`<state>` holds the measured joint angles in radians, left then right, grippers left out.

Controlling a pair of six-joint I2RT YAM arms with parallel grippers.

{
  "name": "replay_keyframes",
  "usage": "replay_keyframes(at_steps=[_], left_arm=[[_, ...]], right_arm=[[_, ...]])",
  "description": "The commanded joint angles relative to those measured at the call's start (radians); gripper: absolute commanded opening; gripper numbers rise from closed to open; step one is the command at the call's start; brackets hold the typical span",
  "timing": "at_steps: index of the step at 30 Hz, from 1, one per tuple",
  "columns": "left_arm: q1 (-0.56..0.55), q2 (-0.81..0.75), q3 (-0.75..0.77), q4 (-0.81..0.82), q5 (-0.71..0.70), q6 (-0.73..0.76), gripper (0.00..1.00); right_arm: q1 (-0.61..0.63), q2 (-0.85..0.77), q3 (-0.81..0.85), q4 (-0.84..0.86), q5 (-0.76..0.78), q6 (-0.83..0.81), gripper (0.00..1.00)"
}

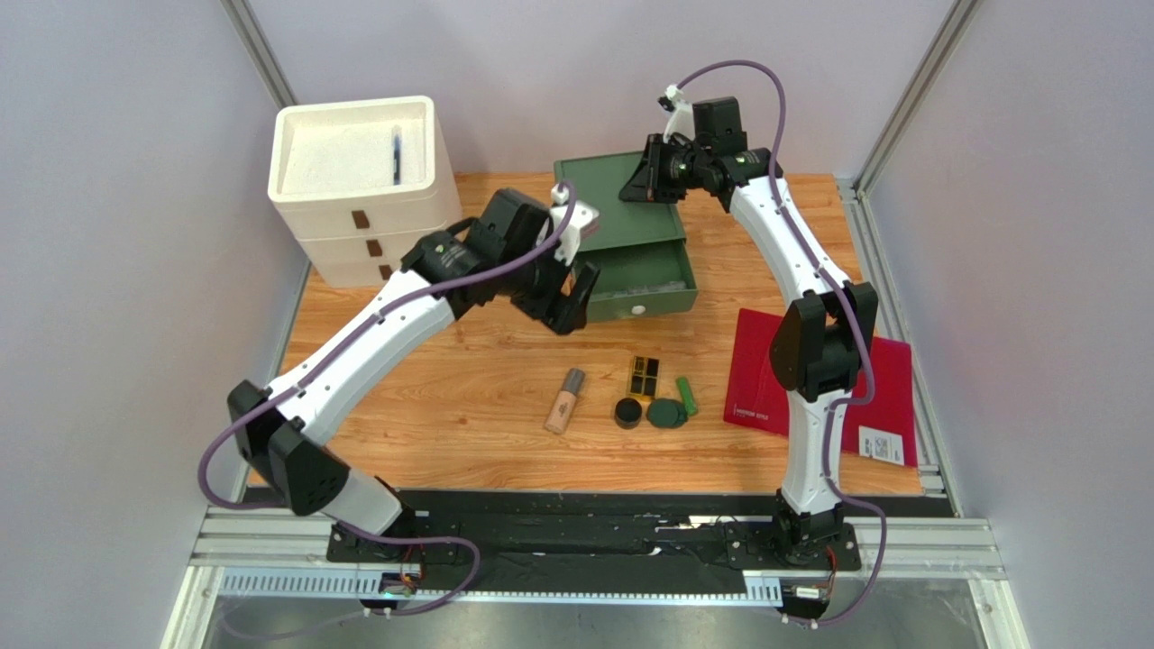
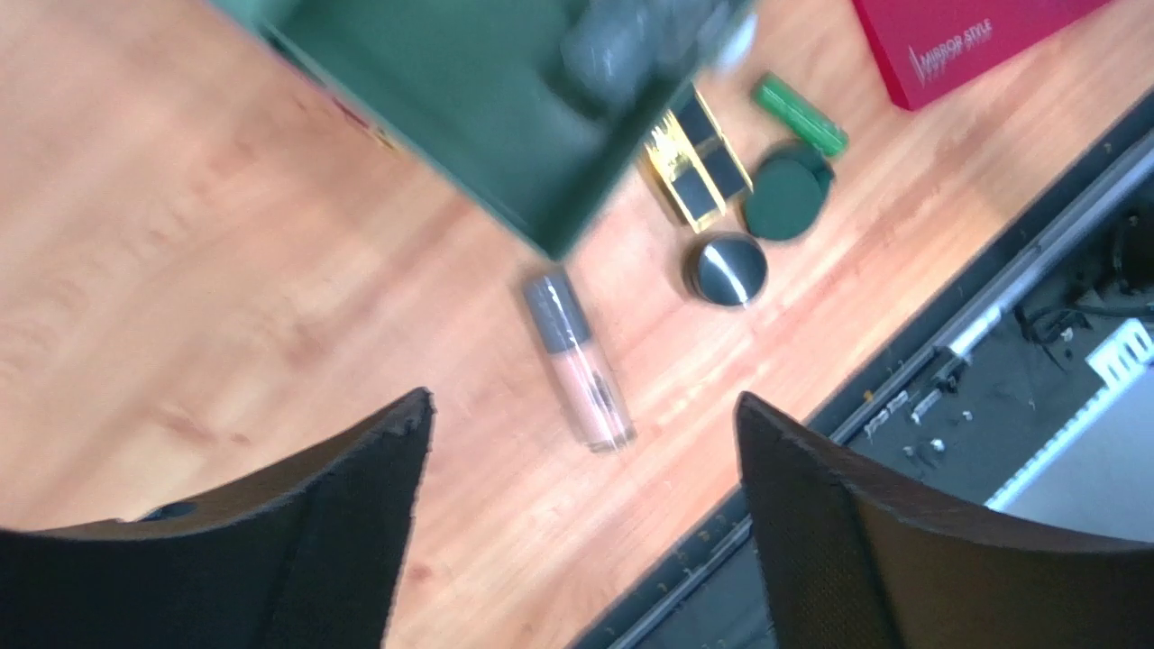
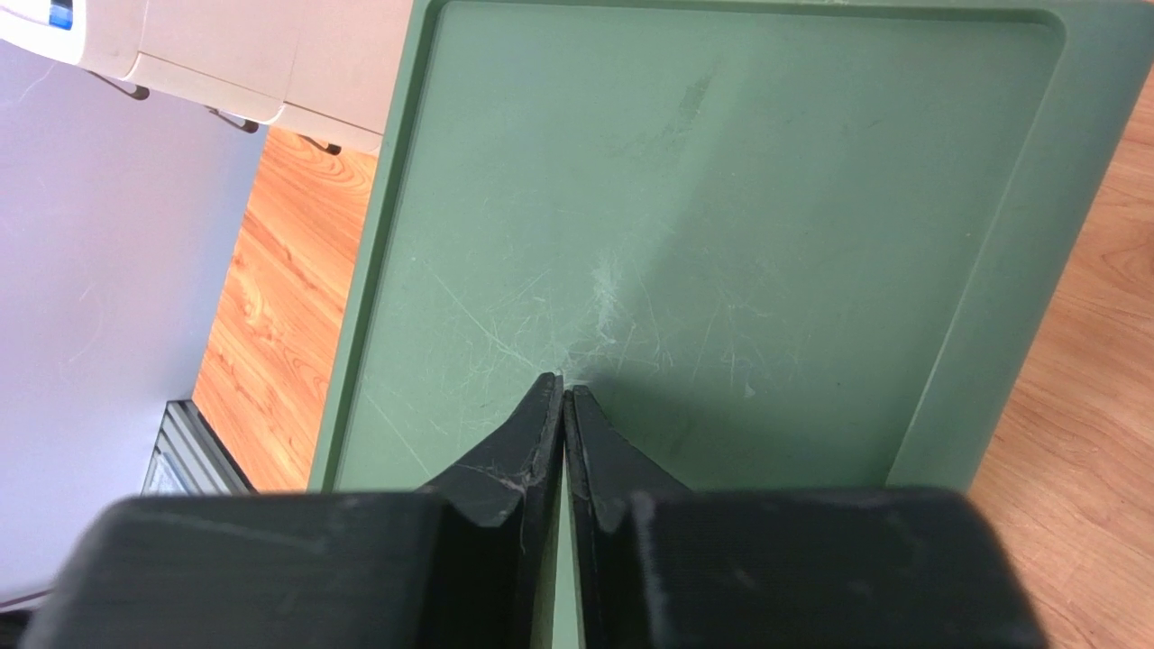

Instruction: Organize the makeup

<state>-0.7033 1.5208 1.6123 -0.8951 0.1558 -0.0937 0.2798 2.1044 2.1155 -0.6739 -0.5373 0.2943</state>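
Black-padded and released: seeing the left gripper (image 1: 576, 295) hanging above the worktop (image 1: 447, 392) with its fingers (image 2: 339, 527) wide apart and nothing between them. Finding the beige tube (image 2: 580, 365) lying flat just beyond the gap between those fingertips, dark cap pointing away from the gripper. Spotting, further out on the right-finger side, the round black jar (image 2: 726, 269). Seeing the dark green round compact (image 2: 786, 196) just beside the jar, the black-and-gold rectangular case (image 2: 695, 152) close to both, and the bright green stick (image 2: 799, 115) beyond the compact. Catching a blurred corner of the green drawer (image 2: 461, 108) straight ahead past the tube, and the dark red folder (image 2: 948, 41) farthest off to the right.

Turning to the right gripper (image 3: 562, 386): finding it clenched almost fully, only a hairline slit between the tips, gripping nothing. Seeing it pointing down at the scratched flat top of the green box (image 3: 759, 203); not managing to tell whether the tips are touching that surface. Noticing a white drawer unit (image 3: 244, 54) off to this gripper's left, with the tube, jar, compact, case and stick all well apart from it, back toward the arm bases.
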Motion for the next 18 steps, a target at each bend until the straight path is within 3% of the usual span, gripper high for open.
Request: replay_keyframes(at_steps=[1,7,11,18], left_arm=[[-0.001,-0.079,-0.222,0.125,0.072,-0.135,0.90],[-0.028,-0.038,-0.405,0.248,0.142,-0.181,0.93],[-0.058,0.067,-0.445,0.304,0.142,-0.173,0.85],[-0.093,0.121,-0.499,0.372,0.019,-0.175,0.80]], right_arm=[[-0.004,0.026,-0.008,-0.064,-0.003,-0.021,0.13],[-0.002,0.029,-0.032,-0.061,-0.001,-0.023,0.14],[-0.002,0.026,-0.040,-0.058,-0.001,-0.021,0.14],[-0.004,0.022,-0.042,-0.061,0.000,-0.027,0.15]])
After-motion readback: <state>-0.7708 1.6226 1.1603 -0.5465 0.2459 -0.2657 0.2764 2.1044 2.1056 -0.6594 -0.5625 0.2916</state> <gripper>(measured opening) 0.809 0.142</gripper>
